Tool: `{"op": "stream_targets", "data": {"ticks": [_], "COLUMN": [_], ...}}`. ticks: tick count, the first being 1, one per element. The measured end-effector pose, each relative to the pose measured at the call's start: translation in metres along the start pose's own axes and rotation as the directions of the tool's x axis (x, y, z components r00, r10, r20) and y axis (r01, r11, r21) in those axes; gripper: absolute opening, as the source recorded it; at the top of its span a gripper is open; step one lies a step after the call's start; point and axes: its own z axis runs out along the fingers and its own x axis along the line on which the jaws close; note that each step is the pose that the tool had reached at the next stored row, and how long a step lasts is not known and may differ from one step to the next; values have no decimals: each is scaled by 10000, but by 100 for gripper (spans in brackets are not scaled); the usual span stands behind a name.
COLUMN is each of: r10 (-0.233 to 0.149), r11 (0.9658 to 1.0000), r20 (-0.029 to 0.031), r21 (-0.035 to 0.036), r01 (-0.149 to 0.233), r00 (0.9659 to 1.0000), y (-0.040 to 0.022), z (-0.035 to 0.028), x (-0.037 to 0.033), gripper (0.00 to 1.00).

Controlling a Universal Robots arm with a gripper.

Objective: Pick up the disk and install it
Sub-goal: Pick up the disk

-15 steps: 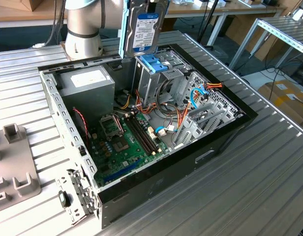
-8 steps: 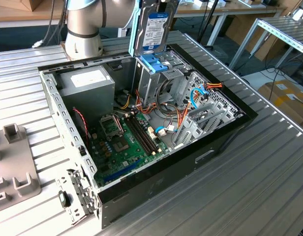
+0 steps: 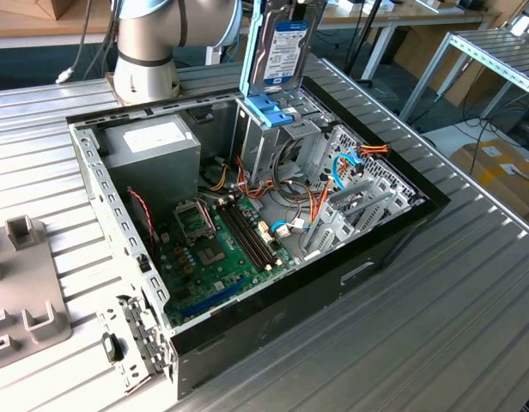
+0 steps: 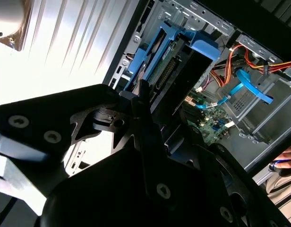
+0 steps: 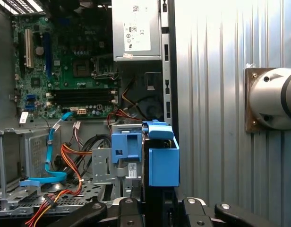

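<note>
Disk (image 3: 284, 47) stands on edge directly above the grey drive cage (image 3: 263, 154). Its lower edge is at the cage's blue latch (image 3: 269, 110); can't tell if they touch. End effector (image 5: 158, 205) is clenched on the disk's end farthest from the cage. Cage sits inside the open computer case (image 3: 402, 227) on the worktop (image 3: 471, 326).

The disk (image 3: 280, 47) wore a light-blue carrier frame and a white and blue label, while the latch (image 3: 269, 110) on the grey metal drive cage (image 3: 258, 146) was a deeper blue. Inside the black case (image 3: 367, 257), the motherboard (image 3: 217, 245) was green, the power supply (image 3: 153, 146) grey with a white label, the wire bundle (image 3: 317, 204) orange, red and yellow, and the flat cable (image 3: 340, 166) light blue. The table (image 3: 436, 309) was silver metal, ribbed in straight parallel lines.
</note>
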Motion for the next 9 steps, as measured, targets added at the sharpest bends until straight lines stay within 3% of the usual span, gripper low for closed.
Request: {"op": "stream_targets", "data": {"ticks": [9], "r10": [0], "r11": [10000], "r20": [-23], "r21": [1], "r01": [0], "r00": [10000], "y": [-11], "z": [-2], "x": [111], "gripper": [35]}}
